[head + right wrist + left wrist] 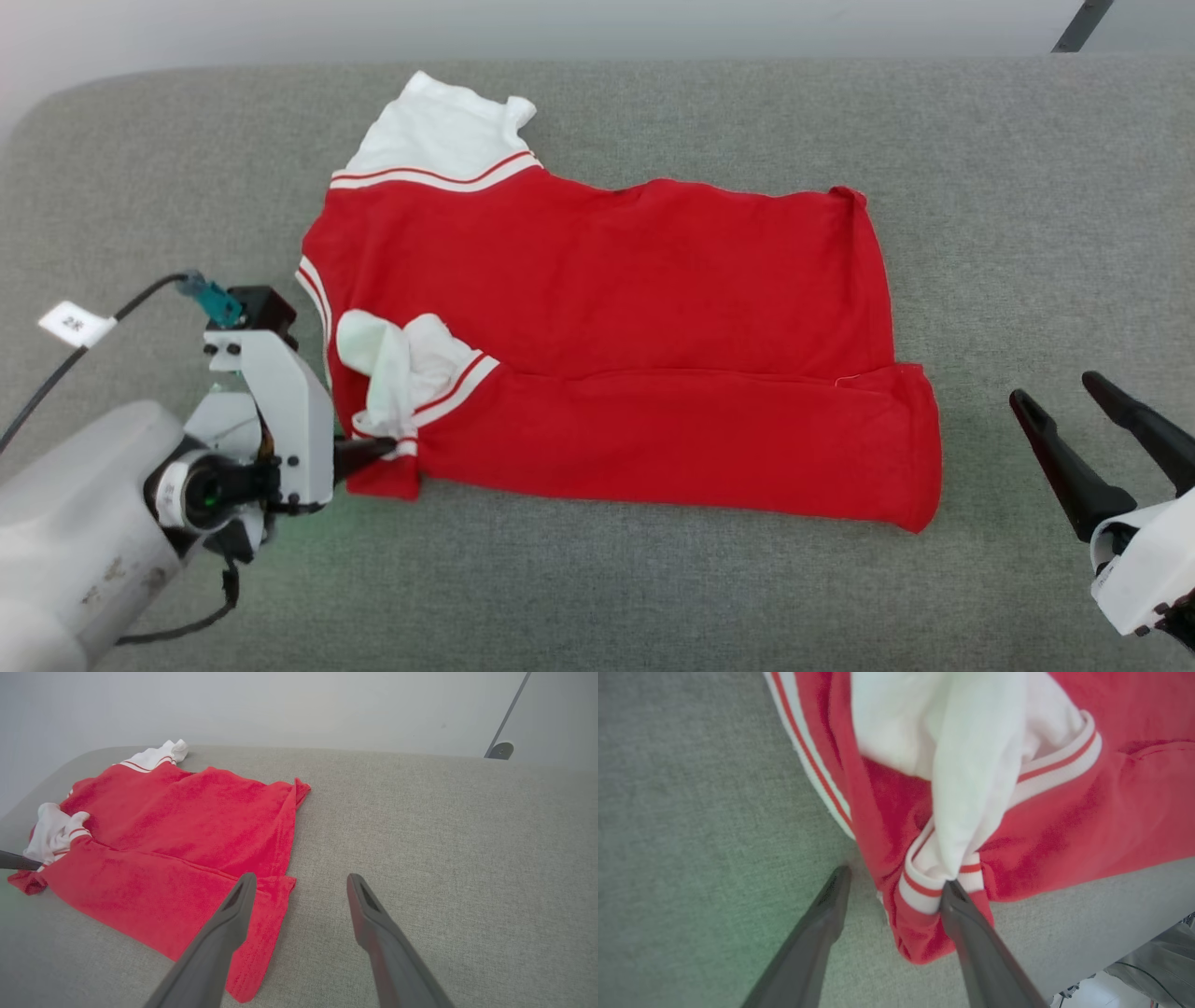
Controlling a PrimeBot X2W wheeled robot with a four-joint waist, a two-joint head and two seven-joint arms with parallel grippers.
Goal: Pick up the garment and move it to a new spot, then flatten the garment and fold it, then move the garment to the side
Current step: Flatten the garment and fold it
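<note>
The garment (607,308), a red jersey with white sleeves and red-and-white striped trim, lies spread on the grey table, its near edge folded over. One white sleeve (401,373) is bunched on its left side. My left gripper (378,448) sits at the garment's near-left corner. In the left wrist view this gripper (896,879) is open, its jaws straddling the striped cuff (920,891), with one finger against the cloth. My right gripper (1055,387) hovers open to the right of the garment (187,826). From the right wrist, that gripper (301,877) holds nothing.
The grey padded table (1027,187) has a rounded far-left corner and a pale wall behind it. A black cable with a white tag (75,324) trails off my left wrist. A dark pole (1083,23) leans at the far right.
</note>
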